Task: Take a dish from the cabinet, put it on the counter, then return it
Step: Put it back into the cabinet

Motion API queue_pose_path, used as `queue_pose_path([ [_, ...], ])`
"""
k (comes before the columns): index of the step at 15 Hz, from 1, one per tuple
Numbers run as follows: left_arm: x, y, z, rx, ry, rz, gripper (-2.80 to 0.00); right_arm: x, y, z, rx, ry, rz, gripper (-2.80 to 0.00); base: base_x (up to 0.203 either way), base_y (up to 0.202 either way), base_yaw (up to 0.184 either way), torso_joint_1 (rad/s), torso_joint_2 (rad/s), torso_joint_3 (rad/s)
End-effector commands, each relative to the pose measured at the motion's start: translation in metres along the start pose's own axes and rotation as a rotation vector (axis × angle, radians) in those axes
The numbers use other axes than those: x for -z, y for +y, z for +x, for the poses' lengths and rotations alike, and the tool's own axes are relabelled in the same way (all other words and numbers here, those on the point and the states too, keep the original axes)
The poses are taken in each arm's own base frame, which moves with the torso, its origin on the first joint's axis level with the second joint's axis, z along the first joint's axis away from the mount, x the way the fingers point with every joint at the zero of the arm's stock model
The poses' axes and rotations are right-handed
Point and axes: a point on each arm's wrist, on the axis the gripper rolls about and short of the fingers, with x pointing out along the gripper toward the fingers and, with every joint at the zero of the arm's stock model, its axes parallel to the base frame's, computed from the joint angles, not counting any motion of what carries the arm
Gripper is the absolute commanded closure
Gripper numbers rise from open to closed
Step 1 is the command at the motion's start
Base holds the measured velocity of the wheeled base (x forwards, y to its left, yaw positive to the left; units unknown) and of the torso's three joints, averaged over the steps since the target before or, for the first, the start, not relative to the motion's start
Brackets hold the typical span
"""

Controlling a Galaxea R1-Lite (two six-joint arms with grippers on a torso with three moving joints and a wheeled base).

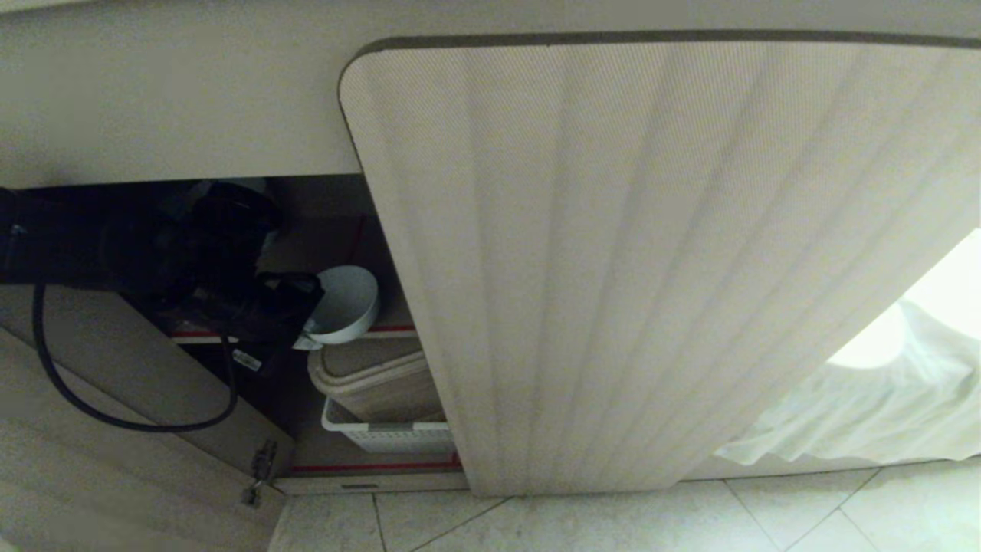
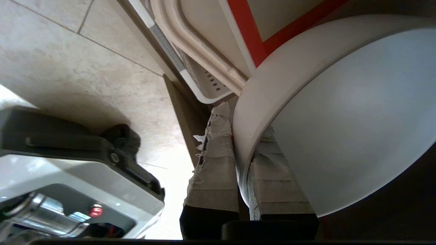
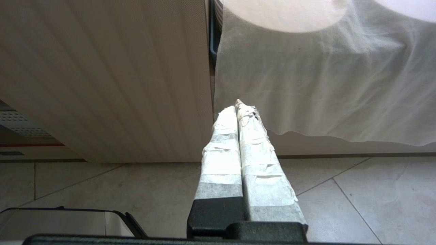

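Note:
The dish is a small white bowl, tilted on its side in the cabinet's opening just above a brown shelf edged with red tape. My left gripper reaches in from the left. In the left wrist view my left gripper is shut on the dish, one taped finger outside the rim and the other inside. The cabinet's fluted beige door stands shut to the right. My right gripper hangs shut and empty above the floor. The counter's top is out of view.
Below the dish stand stacked beige trays and a white perforated basket on the lower shelf. The cabinet's left door is swung open. A white cloth hangs at the right. Pale floor tiles lie in front.

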Motion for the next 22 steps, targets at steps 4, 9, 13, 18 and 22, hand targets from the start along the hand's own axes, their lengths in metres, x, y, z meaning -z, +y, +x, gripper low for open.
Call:
queue_pose_path([
  [4,-0.002,-0.001,0.009,0.007,-0.008,-0.099,0.0,0.0,0.0,0.0,0.0,0.0,0.001,0.0,0.0,0.0,0.0,0.0,0.0,0.0],
  [9,-0.005,-0.006,0.014,0.051,-0.031,-0.141,0.0,0.0,0.0,0.0,0.0,0.0,0.0,0.0,0.0,0.0,0.0,0.0,0.0,0.0],
  [13,-0.006,-0.005,0.017,0.043,-0.031,-0.143,0.0,0.0,0.0,0.0,-0.001,0.0,0.0,0.0,0.0,0.0,0.0,0.0,0.0,0.0],
  [18,-0.01,-0.01,0.021,0.05,-0.036,-0.139,0.0,0.0,0.0,0.0,-0.001,0.0,0.0,0.0,0.0,0.0,0.0,0.0,0.0,0.0],
  [22,-0.013,-0.019,0.022,0.074,-0.036,-0.137,0.0,0.0,0.0,0.0,0.0,0.0,0.0,0.0,0.0,0.0,0.0,0.0,0.0,0.0],
])
